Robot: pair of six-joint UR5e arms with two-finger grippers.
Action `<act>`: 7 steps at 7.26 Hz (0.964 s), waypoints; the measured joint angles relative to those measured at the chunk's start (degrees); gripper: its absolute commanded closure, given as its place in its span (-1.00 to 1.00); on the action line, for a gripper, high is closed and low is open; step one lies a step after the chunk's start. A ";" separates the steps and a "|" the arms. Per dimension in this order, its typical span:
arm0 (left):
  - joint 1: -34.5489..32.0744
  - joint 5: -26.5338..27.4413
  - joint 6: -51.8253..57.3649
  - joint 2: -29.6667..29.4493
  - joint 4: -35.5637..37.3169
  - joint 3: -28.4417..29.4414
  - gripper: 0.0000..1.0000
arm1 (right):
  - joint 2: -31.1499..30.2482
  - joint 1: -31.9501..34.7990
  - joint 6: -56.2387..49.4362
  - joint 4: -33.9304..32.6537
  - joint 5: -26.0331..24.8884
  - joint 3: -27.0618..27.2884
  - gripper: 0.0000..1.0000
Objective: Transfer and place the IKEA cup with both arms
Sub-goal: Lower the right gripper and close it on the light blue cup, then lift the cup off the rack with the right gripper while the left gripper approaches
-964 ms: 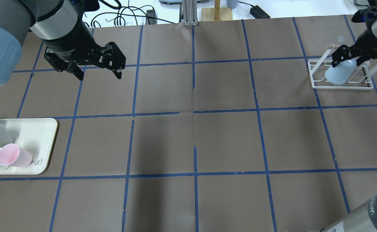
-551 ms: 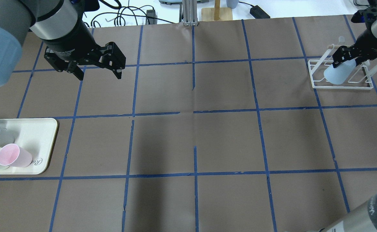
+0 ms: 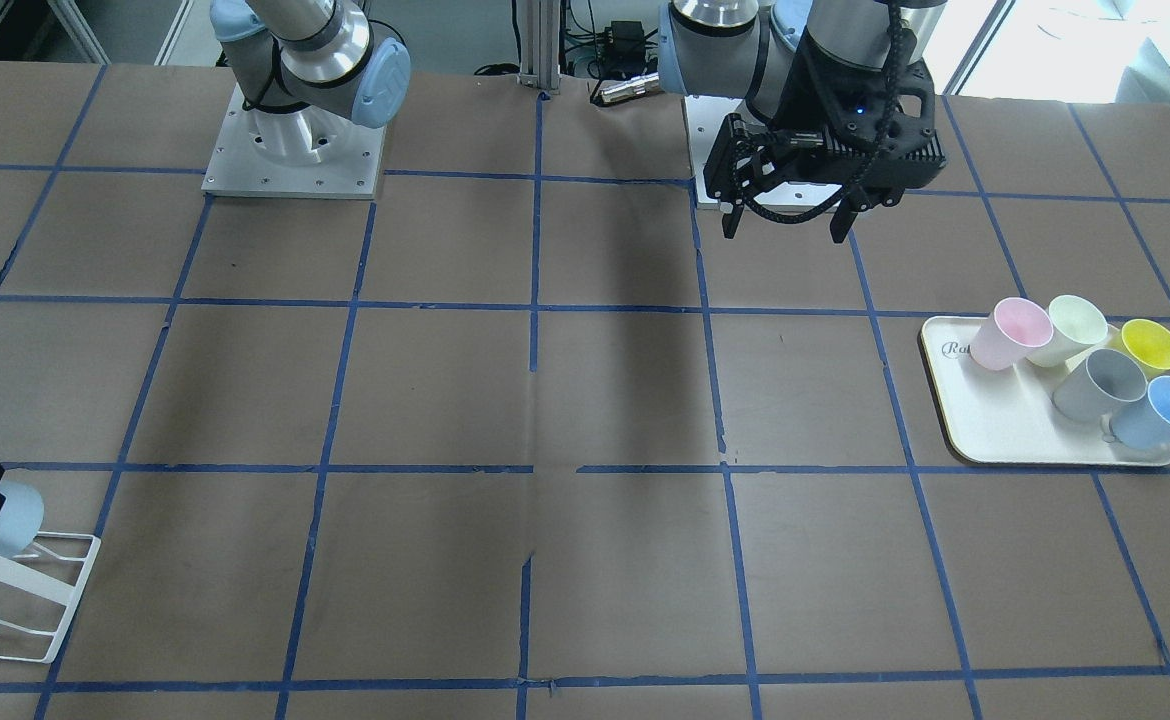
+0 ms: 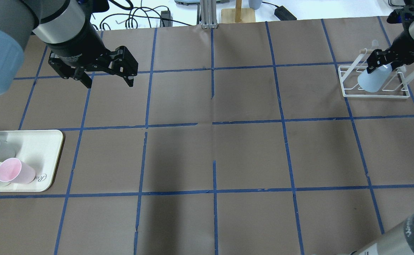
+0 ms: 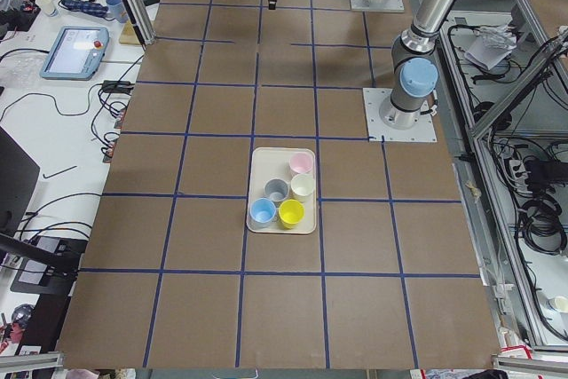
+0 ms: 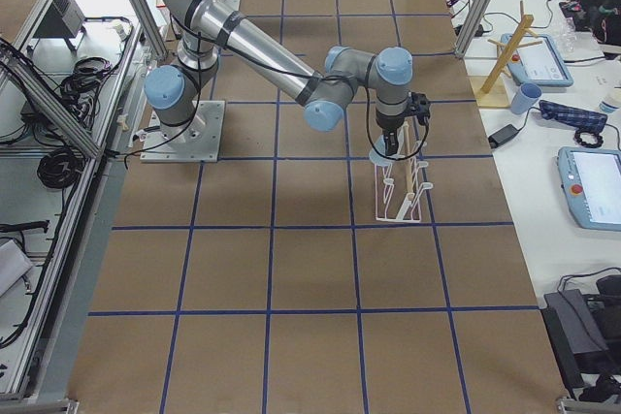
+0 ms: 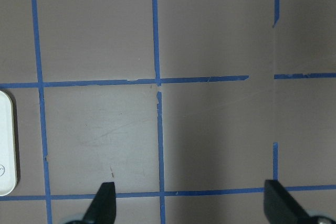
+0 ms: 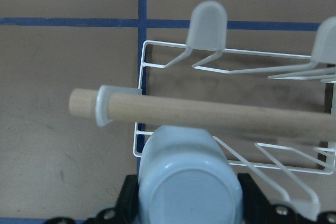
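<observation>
My right gripper is shut on the pale light-blue IKEA cup. It holds the cup upside down, tilted, over the white wire rack at the far right of the table. In the right wrist view the cup's base sits between the jaws, just in front of the rack's wooden dowel. The cup also shows at the left edge of the front view. My left gripper is open and empty above the table at the far left, and its fingertips show over bare paper.
A cream tray at the robot's left holds several cups: pink, grey, a twin blue one, pale green and yellow. Brown paper with blue tape lines covers the table. Cables and a wooden stand lie beyond the far edge.
My right gripper with the cup has shifted only slightly over the rack. The left arm has not moved.
</observation>
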 measured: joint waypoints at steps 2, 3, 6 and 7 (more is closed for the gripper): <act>0.03 -0.02 0.00 0.00 0.34 0.06 -1.00 | -0.52 0.00 -0.39 0.21 -0.10 -0.07 0.34; 0.03 -0.06 0.00 0.00 0.38 0.07 -1.00 | -1.35 0.00 -0.50 0.43 -0.18 -0.07 0.34; 0.03 -0.09 0.00 0.00 0.41 0.09 -1.00 | -5.54 0.00 -0.58 3.37 -0.35 -0.04 0.36; 0.03 -0.09 0.00 0.00 0.51 0.11 -1.00 | -6.69 0.00 -0.60 4.67 -0.36 -0.07 0.36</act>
